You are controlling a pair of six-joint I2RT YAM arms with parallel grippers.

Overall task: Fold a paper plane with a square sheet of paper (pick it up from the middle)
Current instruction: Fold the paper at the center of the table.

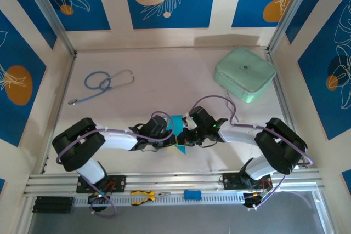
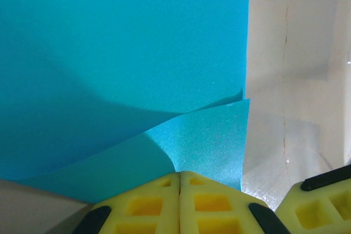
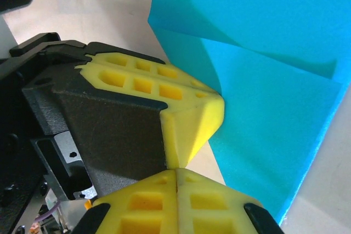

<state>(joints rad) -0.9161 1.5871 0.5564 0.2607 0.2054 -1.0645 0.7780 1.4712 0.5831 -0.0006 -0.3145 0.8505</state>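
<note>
The square sheet of paper point(image 1: 176, 120) is bright cyan and folded, lying on the table between my two grippers; a pointed corner sticks out toward the near edge. In the left wrist view the paper point(image 2: 137, 42) has a flap folded over the larger sheet, its edge lifting a little. My left gripper point(image 2: 180, 175) is shut, its tips resting against that flap, and no paper shows in the seam. My right gripper point(image 3: 176, 171) is shut on nothing, its tips touching the left gripper's fingers point(image 3: 186, 102) just beside the paper's point(image 3: 263, 108) edge. From above, the left gripper point(image 1: 174, 135) and right gripper point(image 1: 184, 135) meet tip to tip.
A mint-green rounded case point(image 1: 244, 74) sits at the back right. A blue-tubed stethoscope point(image 1: 107, 83) lies at the back left. On the rail in front of the arm bases lie yellow-handled pliers point(image 1: 143, 196) and a small blue block point(image 1: 192, 194).
</note>
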